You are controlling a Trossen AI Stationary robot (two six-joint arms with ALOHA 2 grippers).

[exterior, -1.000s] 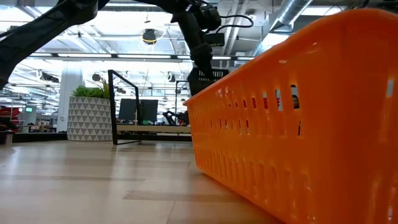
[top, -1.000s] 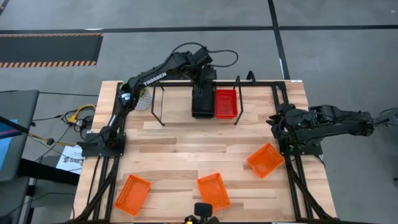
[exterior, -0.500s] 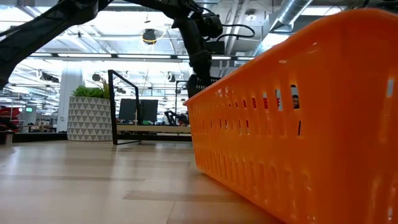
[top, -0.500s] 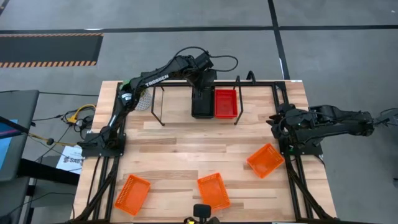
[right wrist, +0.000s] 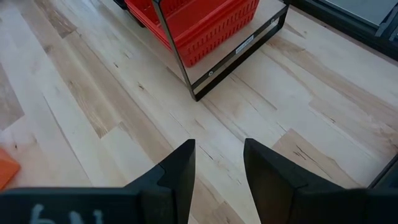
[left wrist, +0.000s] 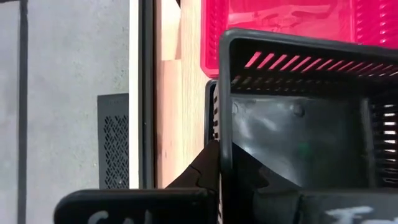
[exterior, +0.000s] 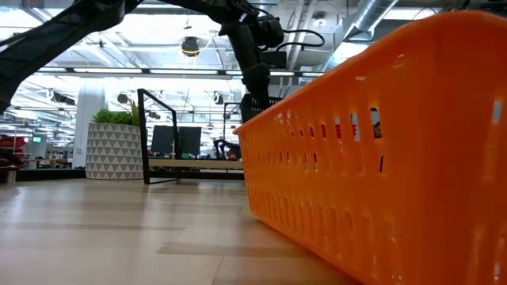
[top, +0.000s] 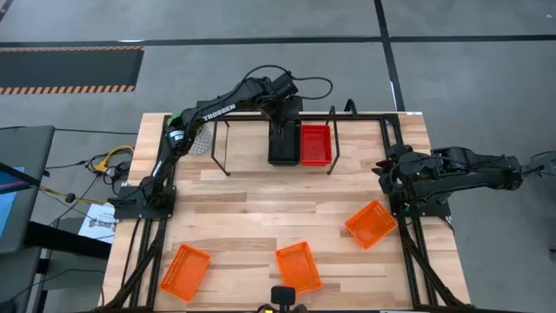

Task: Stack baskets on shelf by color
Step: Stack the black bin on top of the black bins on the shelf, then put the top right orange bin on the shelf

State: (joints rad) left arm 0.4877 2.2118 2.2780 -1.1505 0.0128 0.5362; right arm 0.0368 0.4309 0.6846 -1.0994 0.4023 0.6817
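On the shelf (top: 248,155), the left gripper (top: 284,130) clamps a black basket (top: 283,148), stack beneath hidden.

You have three orange baskets (top: 371,223) on the desk (top: 252,213), one visible red stack (top: 315,144), one black stack (top: 283,144).

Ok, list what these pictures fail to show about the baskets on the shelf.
- Black stack: count unreadable in the high view; left gripper covers it.
- Red stack: count unreadable from straight above.
- Low view: orange basket hides most of the shelf.
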